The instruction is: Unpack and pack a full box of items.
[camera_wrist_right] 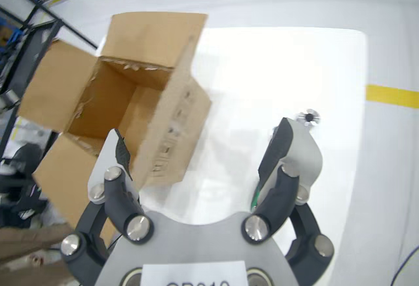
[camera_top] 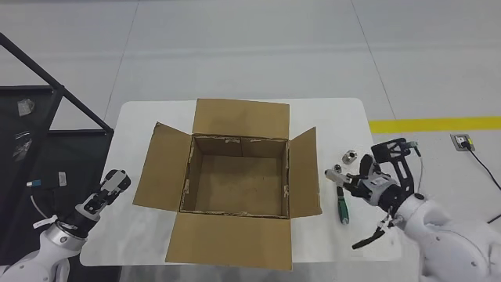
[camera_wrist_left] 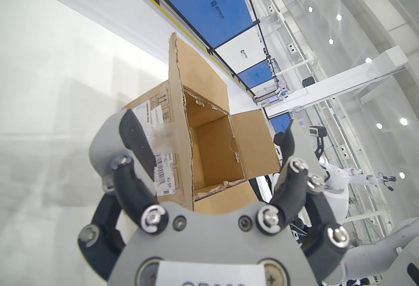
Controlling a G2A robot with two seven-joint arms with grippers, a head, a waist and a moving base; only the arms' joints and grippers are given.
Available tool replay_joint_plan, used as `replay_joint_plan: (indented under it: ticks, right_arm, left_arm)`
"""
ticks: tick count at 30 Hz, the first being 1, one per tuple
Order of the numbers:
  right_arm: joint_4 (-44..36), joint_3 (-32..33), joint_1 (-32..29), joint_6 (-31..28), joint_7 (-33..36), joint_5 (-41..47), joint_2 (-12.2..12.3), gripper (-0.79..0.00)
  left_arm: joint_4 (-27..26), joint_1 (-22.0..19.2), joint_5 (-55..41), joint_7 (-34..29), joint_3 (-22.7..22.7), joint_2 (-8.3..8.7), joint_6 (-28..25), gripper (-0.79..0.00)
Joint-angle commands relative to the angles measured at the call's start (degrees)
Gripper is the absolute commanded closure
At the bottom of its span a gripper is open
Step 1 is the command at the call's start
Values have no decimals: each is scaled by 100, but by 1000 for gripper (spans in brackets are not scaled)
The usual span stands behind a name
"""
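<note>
Box [camera_top: 241,117] — splayed wide — on white table [camera_top: 340,121]

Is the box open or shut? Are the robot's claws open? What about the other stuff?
Cardboard box: open, all four flaps spread out, nothing inside.
Left claw: open, holding nothing.
Right claw: open, holding nothing.
Green-handled tool: lying flat on the table.
Small metal part: resting on the table, not held.

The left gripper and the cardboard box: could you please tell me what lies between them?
Nothing lies there: the top view shows only a bare strip of white table between the left gripper and the nearest outspread flap of the cardboard box.
</note>
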Motion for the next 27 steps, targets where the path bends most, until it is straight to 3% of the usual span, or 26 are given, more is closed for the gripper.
replay_joint_plan:
  ticks: [1,8,14,15,19,22,24,25,27]
  right_arm:
    - [216,-149,267,-97,447,419,33,-785]
    - [1087,-686,956,-16,881,712,119,-785]
    - [1387,-832,1090,-260,790,980,195,-785]
    - [1389,-845,1078,-319,763,1025,208,-785]
    - [1360,-865,1013,-451,637,1129,263,-785]
    - [1341,-874,962,-519,551,1163,305,-785]
    - [1327,-896,937,-538,507,1169,332,-785]
    - [1319,-913,928,-552,495,1168,346,-785]
    - [1305,-932,914,-577,466,1173,368,-785]
  left_arm:
    - [0,0,0,0,0,0,0,-785]
    - [0,0,0,0,0,0,0,-785]
    - [0,0,0,0,0,0,0,-785]
    - [0,0,0,0,0,0,0,-748]
    - [0,0,0,0,0,0,0,-372]
    - [0,0,0,0,0,0,0,-342]
    - [0,0,0,0,0,0,0,-372]
    - [0,0,0,0,0,0,0,-785]
    - [0,0,0,0,0,0,0,-785]
